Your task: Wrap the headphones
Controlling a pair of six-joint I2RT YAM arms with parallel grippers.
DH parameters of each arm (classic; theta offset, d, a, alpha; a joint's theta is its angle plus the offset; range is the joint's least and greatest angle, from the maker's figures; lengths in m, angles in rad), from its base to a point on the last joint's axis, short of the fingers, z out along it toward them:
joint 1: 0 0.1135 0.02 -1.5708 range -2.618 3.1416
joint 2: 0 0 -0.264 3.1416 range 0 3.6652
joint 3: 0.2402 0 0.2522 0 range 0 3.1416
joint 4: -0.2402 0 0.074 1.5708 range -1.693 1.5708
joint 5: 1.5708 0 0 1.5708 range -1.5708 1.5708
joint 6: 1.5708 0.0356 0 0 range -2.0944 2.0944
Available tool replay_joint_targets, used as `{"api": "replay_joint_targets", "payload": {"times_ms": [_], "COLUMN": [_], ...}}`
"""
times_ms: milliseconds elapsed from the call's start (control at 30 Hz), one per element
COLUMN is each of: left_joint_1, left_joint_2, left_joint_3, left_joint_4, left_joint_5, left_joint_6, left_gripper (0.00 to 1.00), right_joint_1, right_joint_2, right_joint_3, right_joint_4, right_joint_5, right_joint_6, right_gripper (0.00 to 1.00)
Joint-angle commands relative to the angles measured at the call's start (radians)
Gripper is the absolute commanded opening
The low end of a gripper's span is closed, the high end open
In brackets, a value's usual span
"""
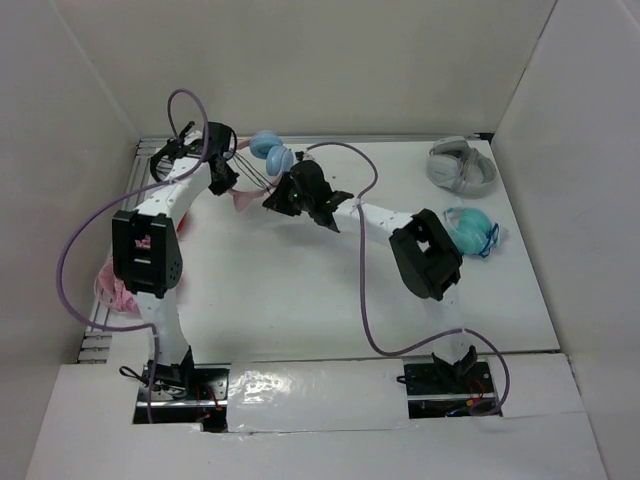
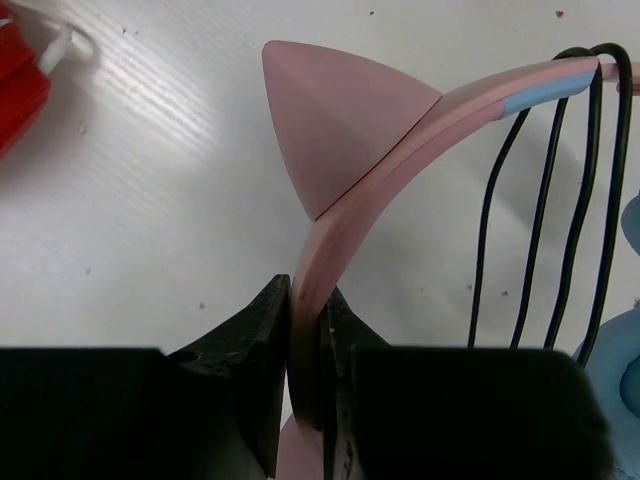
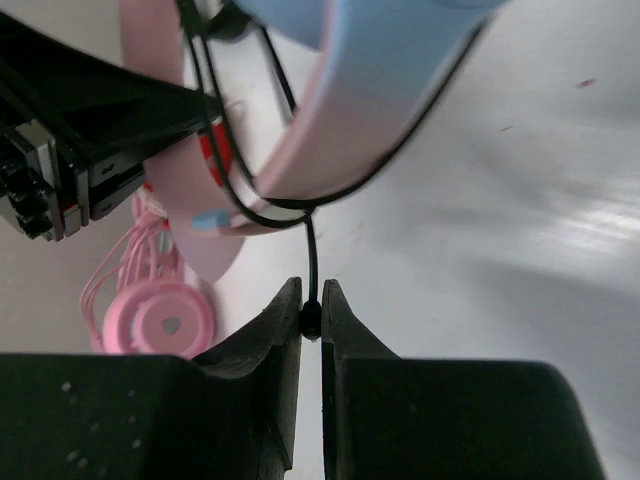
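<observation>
Between my left fingers I clamp the headband, my right fingers pinch the cable tail, and just beyond them several loops already cross the headphones, so little winding seems left.

Cannot follow the pink headband of the headphones below the pinch of the left gripper, nor the black cable loops' lower ends behind that gripper's body; cropped at that view's right edge a light-blue ear cup, at its top left corner something red. Blurred and cropped at the top of the right wrist view a light-blue part, hidden below the fingertips of the right gripper the cable's run, almost fully visible beside one finger a pink disc. From above, too thin to trace the cable, mostly covered by both wrists the headband.
</observation>
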Motion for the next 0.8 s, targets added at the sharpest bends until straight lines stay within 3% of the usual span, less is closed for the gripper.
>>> {"api": "replay_joint_targets", "payload": {"times_ms": [0,233,367,667,767], "left_joint_1": [0.032,0.011,0.022,0.025,0.025], "left_joint_2": [0.078,0.234,0.357,0.402,0.418], "left_joint_3": [0.132,0.234,0.382,0.371,0.375], "left_joint_4": [0.054,0.096,0.013,0.067,0.088], "left_joint_5": [-0.001,-0.012,-0.009,0.041,0.062], "left_joint_6": [-0.051,-0.052,-0.084,-0.05,-0.016], "left_gripper": [0.0,0.0,0.0,0.0,0.23], "right_joint_1": [-0.07,-0.155,-0.176,-0.219,-0.213], "right_joint_2": [0.047,0.323,0.463,0.561,0.588], "right_joint_3": [0.106,0.547,0.766,0.822,0.827], "right_joint_4": [-0.1,-0.264,-0.322,-0.243,-0.218], "right_joint_5": [-0.046,-0.095,-0.109,-0.155,-0.169], "right_joint_6": [-0.003,-0.018,-0.011,0.092,0.091], "right_gripper": [0.0,0.0,0.0,0.11,0.16]}}
